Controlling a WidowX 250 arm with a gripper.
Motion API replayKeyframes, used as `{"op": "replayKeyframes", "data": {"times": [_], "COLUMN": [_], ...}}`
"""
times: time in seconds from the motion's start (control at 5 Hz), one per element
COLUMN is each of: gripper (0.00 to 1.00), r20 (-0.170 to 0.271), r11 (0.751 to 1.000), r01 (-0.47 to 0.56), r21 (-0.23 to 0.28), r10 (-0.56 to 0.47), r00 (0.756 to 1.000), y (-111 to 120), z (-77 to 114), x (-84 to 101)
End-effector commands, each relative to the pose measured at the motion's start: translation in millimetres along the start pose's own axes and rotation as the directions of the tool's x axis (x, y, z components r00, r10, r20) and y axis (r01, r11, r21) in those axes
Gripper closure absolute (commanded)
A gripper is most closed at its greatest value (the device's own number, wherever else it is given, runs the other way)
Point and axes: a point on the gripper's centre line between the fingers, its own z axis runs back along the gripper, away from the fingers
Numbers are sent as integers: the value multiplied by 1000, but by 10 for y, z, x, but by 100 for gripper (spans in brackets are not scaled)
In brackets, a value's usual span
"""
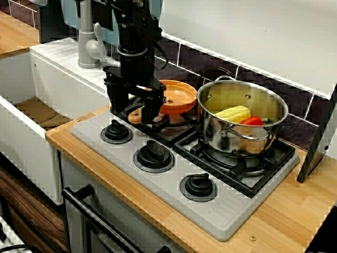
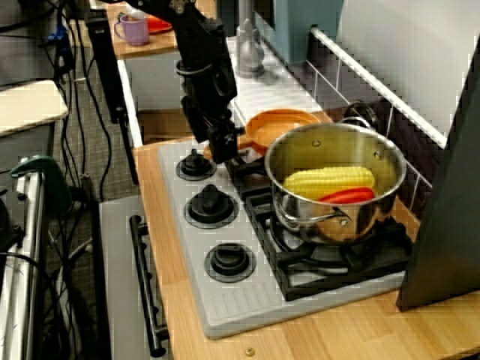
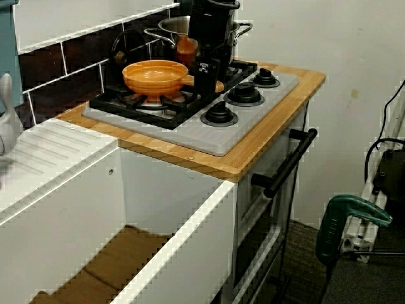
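setting: a play-kitchen corner, with a wooden counter (image 1: 295, 211) bearing a grey hob (image 1: 221, 213) below a band of dark tiles (image 1: 192, 58).
claw: the black claw (image 1: 133, 108) points straight down at the burner grate, its fingers spread wide. it has lifted nothing, and the jaws stand one on each side of a wooden handle.
handle: the handle (image 1: 136, 116) lies flat between the fingertips, its rounded end poking out toward the counter edge. whether the fingers touch it cannot be told.
pan: the orange pan (image 1: 176, 95) sits level on the grate just behind the claw on the tile side, joined to that handle. seen from the sink side, it is empty (image 3: 155, 76).
grip, as judged: a close on so thin a handle looks best taken square across it and low. the pan's weight hangs well off to one side, so a hold toward the pan end looks less likely to tip or twist it.
knobs: three black knobs (image 1: 154, 154) run in a row in front of the claw.
pot: a steel pot (image 1: 210, 126) stands beyond the pan, apart from the claw, holding corn (image 1: 233, 112) and a red pepper (image 1: 251, 120).
far side: a grey tap (image 1: 87, 47) and a white sink (image 1: 21, 132) lie well apart from the claw.
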Motion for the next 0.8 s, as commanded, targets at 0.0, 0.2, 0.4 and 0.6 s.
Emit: {"op": "replayKeyframes", "data": {"times": [0.0,0.2,0.4,0.6], "gripper": [0,0,100,100], "r20": [35,28,25,25], "r11": [1000,1000,999,999], "r01": [-10,-15,-29,-36], "r21": [-12,-13,-18,-23], "r10": [10,16,29,37], "r00": [999,999,999,999], "y": [-10,-3,20,57], "z": [55,47,46,93], "x": [132,159,179,182]}}
